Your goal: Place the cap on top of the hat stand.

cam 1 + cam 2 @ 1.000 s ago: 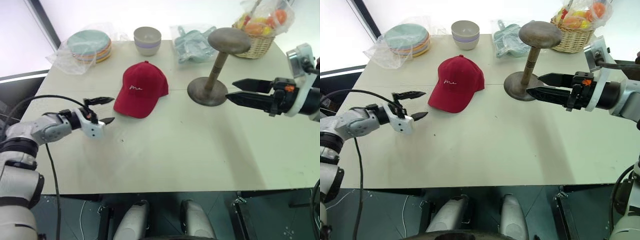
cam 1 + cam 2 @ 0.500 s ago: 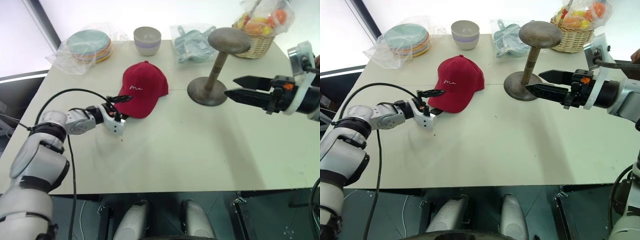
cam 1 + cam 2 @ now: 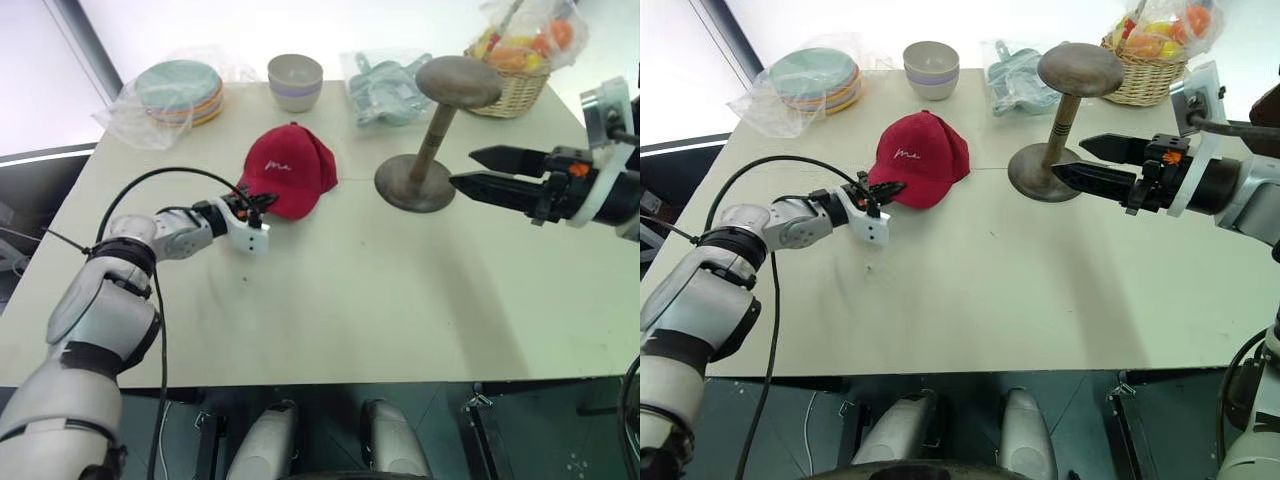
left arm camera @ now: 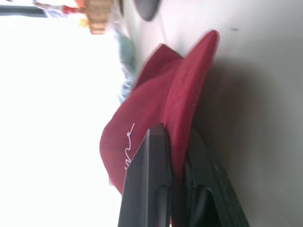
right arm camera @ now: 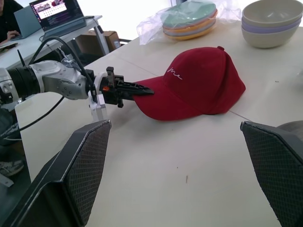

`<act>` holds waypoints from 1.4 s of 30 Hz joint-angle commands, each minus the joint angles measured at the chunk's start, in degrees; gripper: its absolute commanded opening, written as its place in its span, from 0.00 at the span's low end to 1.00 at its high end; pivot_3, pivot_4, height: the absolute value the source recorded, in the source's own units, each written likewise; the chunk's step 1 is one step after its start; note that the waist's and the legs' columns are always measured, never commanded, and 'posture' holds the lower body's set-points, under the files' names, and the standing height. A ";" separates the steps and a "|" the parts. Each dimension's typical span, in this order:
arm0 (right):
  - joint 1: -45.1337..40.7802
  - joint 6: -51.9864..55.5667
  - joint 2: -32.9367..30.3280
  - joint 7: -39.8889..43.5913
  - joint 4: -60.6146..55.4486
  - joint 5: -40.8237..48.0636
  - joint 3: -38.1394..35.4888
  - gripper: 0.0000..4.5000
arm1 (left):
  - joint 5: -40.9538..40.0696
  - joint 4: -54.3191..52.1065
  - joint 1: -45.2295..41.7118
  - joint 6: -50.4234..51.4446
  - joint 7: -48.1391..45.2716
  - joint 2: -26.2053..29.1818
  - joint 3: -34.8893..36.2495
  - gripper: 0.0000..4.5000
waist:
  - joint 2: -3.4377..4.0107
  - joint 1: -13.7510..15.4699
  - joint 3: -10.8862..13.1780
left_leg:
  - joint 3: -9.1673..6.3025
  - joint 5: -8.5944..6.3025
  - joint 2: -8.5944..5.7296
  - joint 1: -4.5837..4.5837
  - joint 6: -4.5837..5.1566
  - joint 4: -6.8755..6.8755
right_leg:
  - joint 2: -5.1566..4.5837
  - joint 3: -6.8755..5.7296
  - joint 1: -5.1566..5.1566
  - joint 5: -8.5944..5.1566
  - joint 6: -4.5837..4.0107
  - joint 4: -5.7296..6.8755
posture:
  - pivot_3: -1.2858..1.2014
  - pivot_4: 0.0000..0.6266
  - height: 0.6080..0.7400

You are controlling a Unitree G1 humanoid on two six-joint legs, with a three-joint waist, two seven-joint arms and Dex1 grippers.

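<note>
The red cap (image 3: 290, 172) lies on the table left of the hat stand (image 3: 437, 125), a brown-grey wooden stand with a round base and a domed top. My left gripper (image 3: 258, 203) is shut on the cap's brim at its near-left edge. In the left wrist view the black fingers (image 4: 147, 184) pinch the brim from both sides, and the cap (image 4: 156, 104) spreads beyond them. My right gripper (image 3: 462, 168) hovers open just right of the stand's base, pointing left, with nothing between its fingers. The right wrist view looks over the cap (image 5: 203, 82) and the left gripper (image 5: 137, 90).
Along the table's far edge are stacked plates in plastic (image 3: 180, 92), stacked bowls (image 3: 295, 80), a bag of teal items (image 3: 385, 85) and a basket of fruit (image 3: 515, 65). A black cable (image 3: 160, 185) loops over my left arm. A laptop (image 5: 57, 12) sits on a desk beyond.
My left gripper has moved right to the cap's brim and shut on it. The cap has bunched up and shifted slightly. The right gripper has stayed put.
</note>
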 commanded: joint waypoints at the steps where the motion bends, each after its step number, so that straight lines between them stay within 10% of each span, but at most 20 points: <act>1: -1.18 -1.75 0.06 0.09 -0.32 0.37 -0.62 1.00 | -2.00 -1.60 -0.78 1.38 1.85 0.48 0.87 0.01 | 0.00 0.02 0.00 | 0.00 0.00 0.00 0.00 0.00 0.00 | 0.00 0.00 0.00 0.00 0.00 0.00 | 0.52 0.24 1.00; 10: -2.28 -8.56 -6.41 5.04 8.41 -7.02 -0.40 1.00 | -10.62 -19.01 -4.39 19.59 -3.33 1.10 11.74 0.01 | -0.04 0.10 0.03 | -0.01 0.00 -0.02 -0.07 0.00 0.01 | -0.01 0.00 -0.06 0.00 0.00 0.02 | 0.52 0.24 1.00; 18: -12.67 -21.45 -14.09 10.26 26.23 -19.74 4.10 1.00 | -6.71 -40.76 -11.45 46.69 -19.01 -11.49 12.07 0.01 | -0.05 -0.04 0.03 | 0.03 -0.03 -0.01 -0.10 0.06 0.03 | 0.01 -0.02 0.00 -0.01 0.02 -0.09 | 0.52 0.24 1.00; 27: -13.35 -22.07 -12.33 6.85 23.14 -21.30 1.29 1.00 | -4.40 -39.12 -18.37 55.56 -20.79 -28.10 6.94 0.01 | 0.02 -0.01 0.02 | 0.11 -0.02 0.04 -0.08 0.05 -0.08 | 0.02 0.04 -0.07 -0.02 0.04 -0.16 | 0.52 0.24 1.00; 42: -9.20 -19.73 -12.47 2.02 17.48 -21.38 -4.05 1.00 | 0.74 -33.53 -13.80 55.71 -25.55 -36.36 -6.81 0.01 | 0.05 0.14 0.02 | 0.11 -0.02 0.00 -0.08 0.04 -0.07 | -0.01 0.08 -0.06 -0.02 0.04 -0.16 | 0.52 0.24 1.00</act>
